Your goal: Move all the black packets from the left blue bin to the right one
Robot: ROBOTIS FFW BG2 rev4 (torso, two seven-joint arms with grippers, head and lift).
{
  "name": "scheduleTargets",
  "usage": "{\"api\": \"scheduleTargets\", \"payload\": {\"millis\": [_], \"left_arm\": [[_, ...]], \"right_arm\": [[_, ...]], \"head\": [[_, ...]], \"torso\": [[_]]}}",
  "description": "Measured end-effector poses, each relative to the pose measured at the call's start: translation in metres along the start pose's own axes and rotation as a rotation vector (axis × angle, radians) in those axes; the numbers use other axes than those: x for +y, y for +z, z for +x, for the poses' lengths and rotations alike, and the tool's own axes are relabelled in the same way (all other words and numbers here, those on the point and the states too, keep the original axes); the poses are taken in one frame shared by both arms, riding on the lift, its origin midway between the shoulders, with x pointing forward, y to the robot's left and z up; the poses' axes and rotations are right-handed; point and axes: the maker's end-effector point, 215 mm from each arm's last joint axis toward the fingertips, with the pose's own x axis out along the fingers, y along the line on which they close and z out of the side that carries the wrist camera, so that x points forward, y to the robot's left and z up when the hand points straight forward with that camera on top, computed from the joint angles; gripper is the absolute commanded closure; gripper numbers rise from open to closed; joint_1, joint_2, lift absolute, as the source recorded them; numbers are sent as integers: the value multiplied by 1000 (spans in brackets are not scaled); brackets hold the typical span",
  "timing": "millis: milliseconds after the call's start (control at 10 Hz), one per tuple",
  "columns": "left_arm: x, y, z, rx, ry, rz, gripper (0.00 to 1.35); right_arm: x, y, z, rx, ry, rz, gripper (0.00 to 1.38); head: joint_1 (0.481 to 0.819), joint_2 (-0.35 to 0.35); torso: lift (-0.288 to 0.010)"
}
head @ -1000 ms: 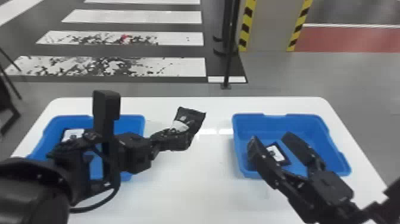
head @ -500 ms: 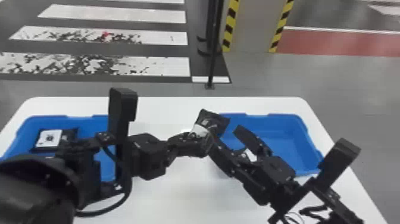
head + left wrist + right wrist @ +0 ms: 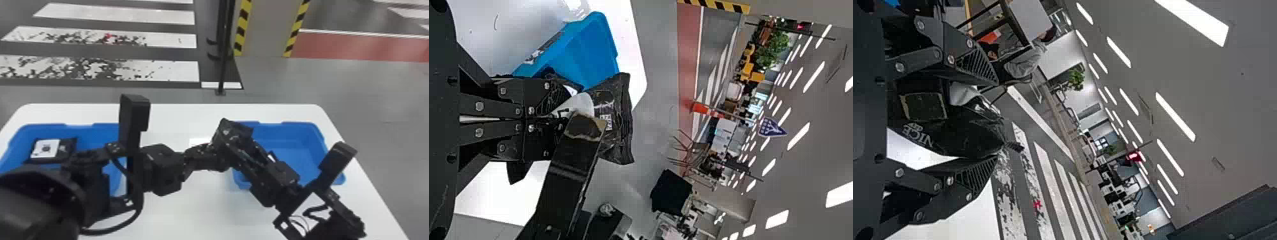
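Observation:
My left gripper (image 3: pixel 209 156) is over the middle of the table, shut on a black packet (image 3: pixel 242 129) that sticks out past its tips. In the left wrist view the left gripper (image 3: pixel 560 116) pinches the packet (image 3: pixel 611 117) by its pale part, and a finger of the other gripper crosses it. From the right comes my right gripper (image 3: pixel 234 140), open around that packet. The right wrist view has the right gripper (image 3: pixel 995 120) with the packet (image 3: pixel 965 132) between its spread fingers. Another black packet (image 3: pixel 46 148), white-labelled, lies in the left bin (image 3: pixel 83 131).
The right blue bin (image 3: pixel 303 127) stands partly behind the right gripper, where a small white patch shows beside the fingers. Both bins are on the white table (image 3: pixel 207 210). Beyond the table's far edge stands a black pole (image 3: pixel 223 63).
The right gripper has moved left from over the right bin to the held packet. The head view has turned slightly right. The left gripper still holds the packet.

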Motion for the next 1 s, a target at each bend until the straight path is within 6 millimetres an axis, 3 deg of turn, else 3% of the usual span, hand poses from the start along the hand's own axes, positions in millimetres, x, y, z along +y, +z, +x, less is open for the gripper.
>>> {"api": "scheduleTargets", "payload": {"millis": [300,400,600,700,1000], "left_arm": [[-1,0,0,1,-3,-2,1197],[0,0,0,-2,-1,-3,1072],[7,-3,-6,-17,19,-38,193],[17,-8,-13,-25,45,-64,91],[32,-27,-47,-40,111,-114,167]], "right_arm": [[-7,13,1,-49,-17,-9,1283],[-4,11,1,-42,-9,-2,1283],[-6,10,4,-39,-6,7,1283],[-18,14,5,-42,-22,-1,1283],[-80,34,8,-47,-103,-61,1283]], "head": [[695,-142],[695,-138],[695,-124],[695,-118],[695,-128]], "torso": [[-140],[-140],[-140],[-140],[-140]]}}
